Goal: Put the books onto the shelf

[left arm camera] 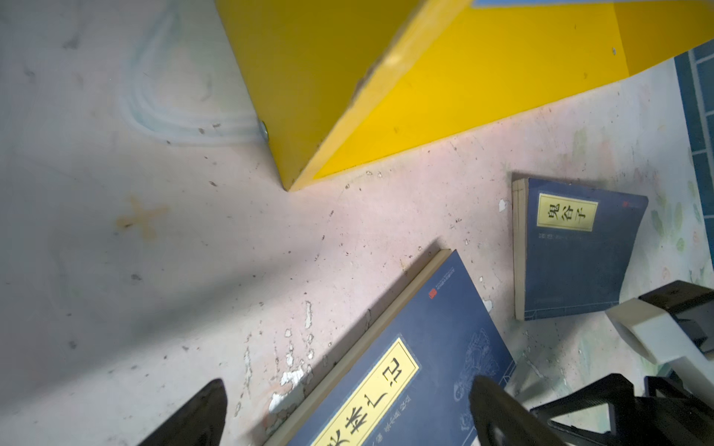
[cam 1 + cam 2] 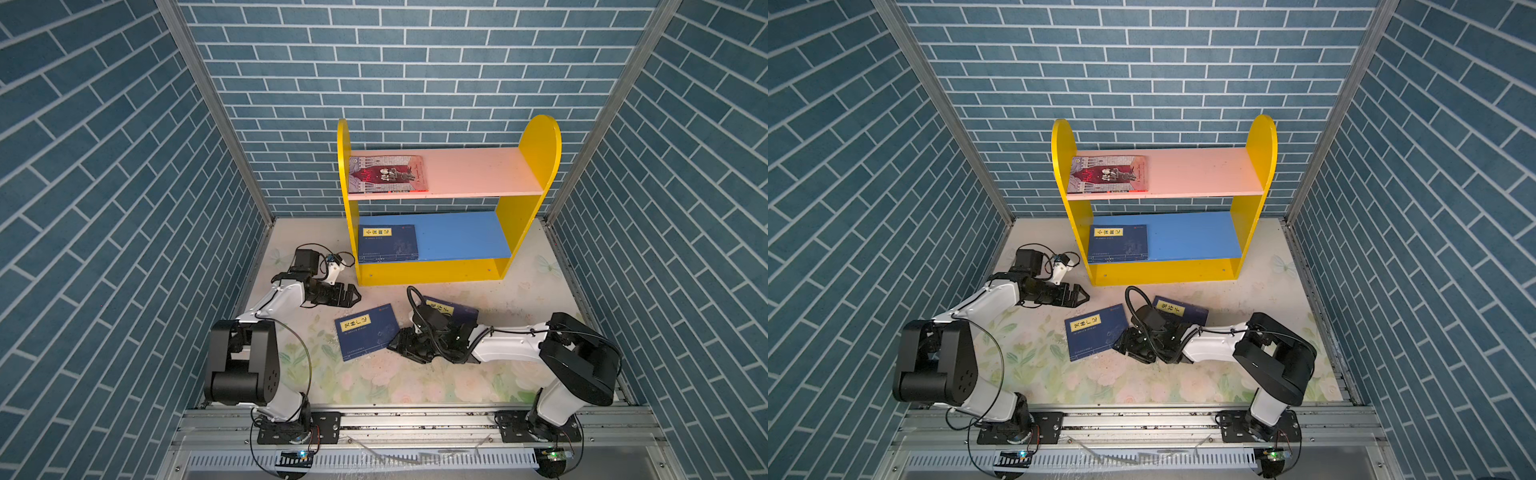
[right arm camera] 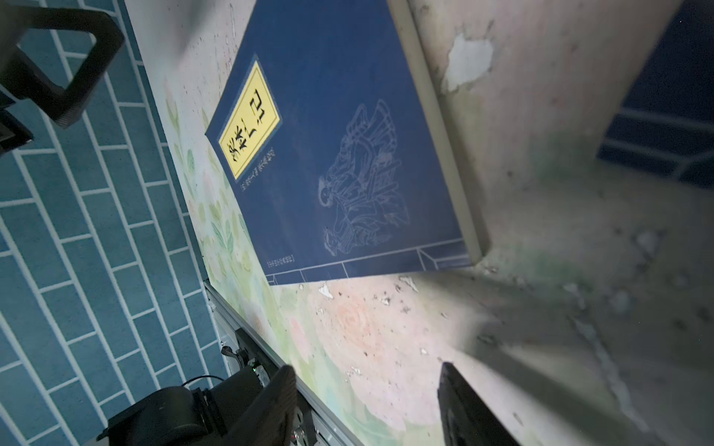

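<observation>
Two books are shelved; two books are left on the surface; left hand and right hand are spread, empty.

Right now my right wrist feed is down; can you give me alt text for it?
A navy book with a yellow title label lies flat on the worn floral table, just ahead of the right claw, which is open and empty. A blue brick wall shows beyond the table's edge.

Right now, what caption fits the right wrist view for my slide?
Open right pincer facing a navy book lying flat on the flowered table.
</observation>
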`<state>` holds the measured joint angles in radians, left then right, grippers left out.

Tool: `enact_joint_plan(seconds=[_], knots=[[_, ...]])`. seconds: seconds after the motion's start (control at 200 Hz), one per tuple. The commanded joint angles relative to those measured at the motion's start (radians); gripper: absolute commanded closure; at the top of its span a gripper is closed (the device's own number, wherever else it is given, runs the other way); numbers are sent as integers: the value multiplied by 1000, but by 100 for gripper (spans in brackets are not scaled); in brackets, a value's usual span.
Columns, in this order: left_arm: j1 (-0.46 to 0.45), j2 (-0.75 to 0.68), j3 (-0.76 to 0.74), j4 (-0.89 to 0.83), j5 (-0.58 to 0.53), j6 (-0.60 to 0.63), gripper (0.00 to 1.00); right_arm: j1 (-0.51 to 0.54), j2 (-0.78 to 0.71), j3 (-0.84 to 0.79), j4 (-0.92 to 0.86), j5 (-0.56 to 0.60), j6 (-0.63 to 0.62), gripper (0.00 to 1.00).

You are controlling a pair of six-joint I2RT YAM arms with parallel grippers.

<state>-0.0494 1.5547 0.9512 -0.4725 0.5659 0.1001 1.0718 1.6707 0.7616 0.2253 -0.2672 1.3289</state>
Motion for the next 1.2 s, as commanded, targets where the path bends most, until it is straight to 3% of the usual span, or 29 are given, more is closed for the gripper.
enact_joint_plan(seconds=[0.0, 0.205, 0.675, 0.885, 1.195], knots=[[-15, 36, 16, -2, 6, 44, 0, 17, 29, -15, 72, 63, 90, 40], [-16, 78, 11, 22, 2, 26, 1, 45, 21, -75, 142, 131, 158, 40], [-21, 196, 81, -96, 24, -49, 3, 61, 54, -138, 274, 174, 243, 39], [-33, 231, 93, -152, 70, -55, 3, 62, 62, -143, 262, 215, 276, 38], [-61, 247, 58, -186, 150, -91, 3, 62, 150, -184, 384, 252, 367, 36]])
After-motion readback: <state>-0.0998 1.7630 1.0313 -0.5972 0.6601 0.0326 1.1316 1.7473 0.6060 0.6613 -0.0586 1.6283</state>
